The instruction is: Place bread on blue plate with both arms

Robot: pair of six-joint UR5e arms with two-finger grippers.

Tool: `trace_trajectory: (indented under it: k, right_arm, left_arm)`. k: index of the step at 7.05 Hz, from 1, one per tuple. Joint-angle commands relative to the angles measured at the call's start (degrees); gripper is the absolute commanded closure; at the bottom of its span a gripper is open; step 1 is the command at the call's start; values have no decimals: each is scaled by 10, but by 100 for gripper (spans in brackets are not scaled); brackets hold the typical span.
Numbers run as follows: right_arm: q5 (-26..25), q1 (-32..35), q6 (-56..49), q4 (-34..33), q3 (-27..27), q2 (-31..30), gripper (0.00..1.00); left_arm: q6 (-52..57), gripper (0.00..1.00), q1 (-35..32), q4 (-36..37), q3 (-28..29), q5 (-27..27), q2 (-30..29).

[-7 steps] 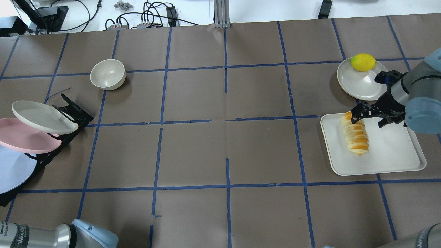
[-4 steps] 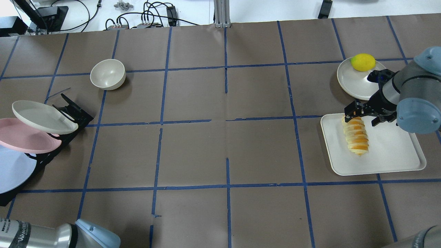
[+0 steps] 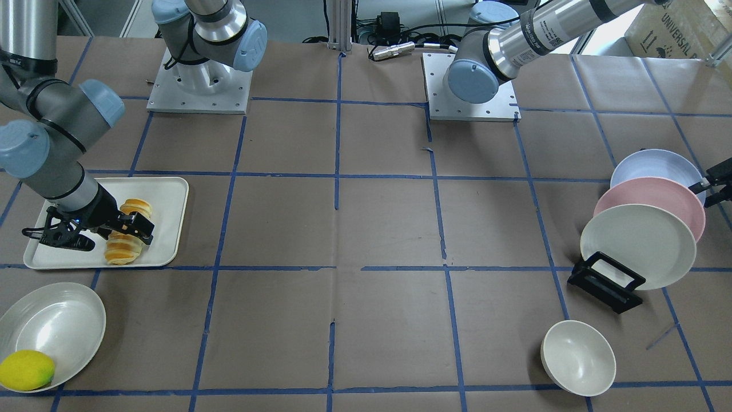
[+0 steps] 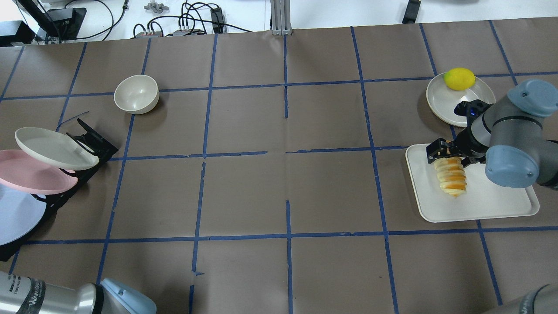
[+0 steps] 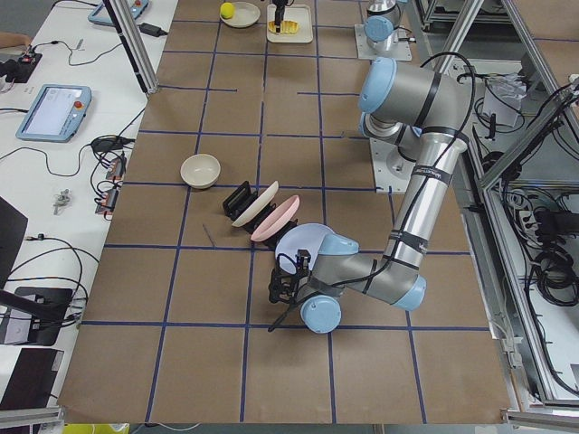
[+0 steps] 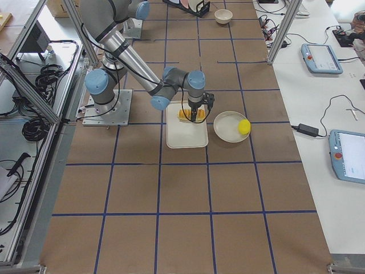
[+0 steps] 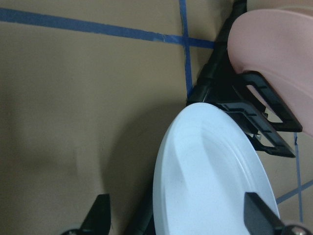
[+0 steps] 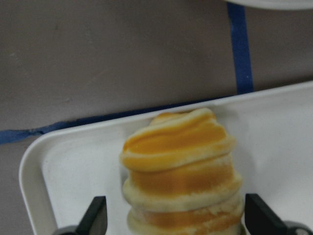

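The bread [image 4: 453, 176], striped orange and cream, lies on a white tray [image 4: 501, 196] at the right. My right gripper [image 4: 451, 155] is open and straddles the bread's far end; in the right wrist view its fingertips [image 8: 95, 215] stand on either side of the bread [image 8: 181, 166]. The blue plate [image 4: 17, 213] leans in a black rack [image 4: 93, 139] at the left edge. My left gripper [image 7: 178, 218] is open with its fingers on either side of the blue plate's [image 7: 210, 181] rim. In the front-facing view it [image 3: 709, 190] sits beside the plate [image 3: 652, 166].
A pink plate [image 4: 30, 172] and an off-white plate [image 4: 52, 146] lean in the same rack. An off-white bowl [image 4: 136, 93] stands at the far left. A yellow lemon [image 4: 459, 78] lies on an off-white plate [image 4: 449, 102] beyond the tray.
My right gripper has moved slightly left and down over the bread's far end. The left arm's elbow has shifted slightly.
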Motion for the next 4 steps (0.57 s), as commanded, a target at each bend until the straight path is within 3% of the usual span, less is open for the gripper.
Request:
trace_trajectory:
  k: [1,2,3,4]
  right_arm:
    - [-1,0,-2,-8,0,5,43]
    - [0,0,-3,-7,0,2,74]
    - [0,0,-3,-7,0,1,90]
    - [0,0,-4,-7,0,1,94]
  left_arm:
    - [2,82,0,0,2,0,0]
    - [4,88,0,0,3,0,-1]
    - [7,93,0,0,3,-1,-2]
    - [3,96,0,-7,14,-1,2]
